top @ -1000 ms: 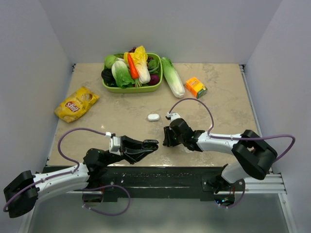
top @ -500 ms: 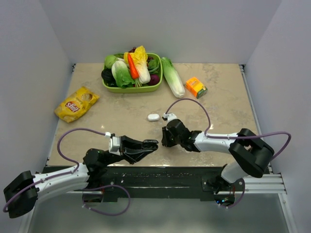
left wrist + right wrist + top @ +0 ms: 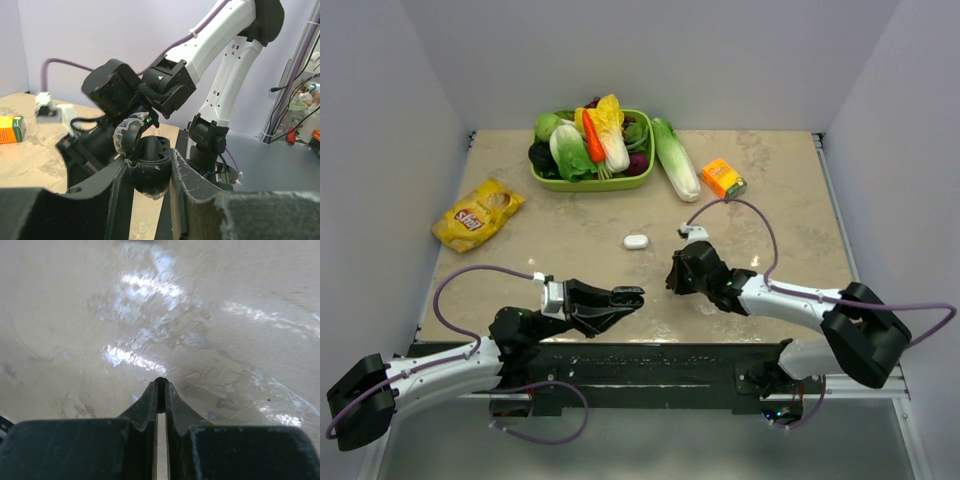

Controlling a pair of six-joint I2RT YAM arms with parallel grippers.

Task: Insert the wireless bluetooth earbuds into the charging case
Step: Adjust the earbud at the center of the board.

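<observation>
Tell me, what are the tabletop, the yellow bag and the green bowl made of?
The tabletop looks like polished stone or a marble-print laminate: beige veining and bright glare patches. The yellow bag seems to be thin glossy plastic film: crinkled, with printed graphics. The green bowl is probably moulded plastic: even lime colour and a smooth rounded rim.

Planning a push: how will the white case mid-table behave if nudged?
White case looks smooth and rounded, so it'd probably skid on the glossy tabletop. Lying low and flat, it's unlikely to tip. Tiny, so probably light.
</observation>
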